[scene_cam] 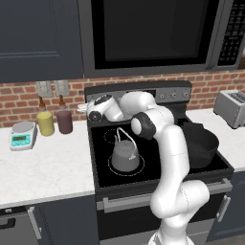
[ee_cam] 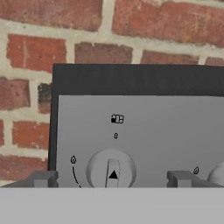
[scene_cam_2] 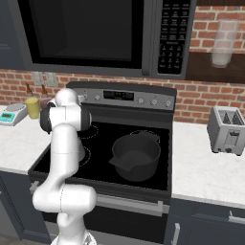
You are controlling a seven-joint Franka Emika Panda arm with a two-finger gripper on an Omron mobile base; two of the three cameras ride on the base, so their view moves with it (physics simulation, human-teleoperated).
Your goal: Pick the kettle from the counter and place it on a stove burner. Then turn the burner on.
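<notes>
Microwave: large dark over-range microwave (scene_cam: 153, 33) with a black door and a keypad at its right, mounted above the stove.
Wall: red brick backsplash (scene_cam: 19, 98) behind counter and stove.
Counter: white, faintly speckled stone-look countertop (scene_cam: 43, 167) over dark grey cabinet fronts, on both sides of the stove.
Stove: glossy black glass cooktop (scene_cam: 100, 139) with a grey back control panel (ee_cam: 144, 131) carrying round knobs.
Arm: white jointed robot arm (scene_cam: 167, 158), rising at the stove's front edge, bent over the cooktop toward the back panel's left end.
Pot: wide black pot (scene_cam_2: 135, 156) on the right half of the cooktop, open, one short handle toward the front.
Toaster: silver two-slot toaster (scene_cam_2: 225, 129) on the right counter, near the wall.
Kettle: small grey metal kettle (scene_cam: 125, 155) with thin arched wire handle, upright on the front-left of the cooktop.
Burner: large dashed white ring burner (scene_cam: 112, 168), kettle standing inside the ring.
Scale: pale kitchen scale (scene_cam: 22, 135) near the left counter's back edge.
Jars: yellow cylinder jar (scene_cam: 45, 123) and dark maroon jar (scene_cam: 64, 121), side by side right of the scale, by the wall.
Gripper: two-finger gripper (ee_cam: 112, 178), fingers spread wide, holding nothing, straddling a knob with gaps on both sides.
Knob: round grey knob (ee_cam: 111, 169) at the panel's left end, black triangle mark pointing up in the hand view.
</notes>
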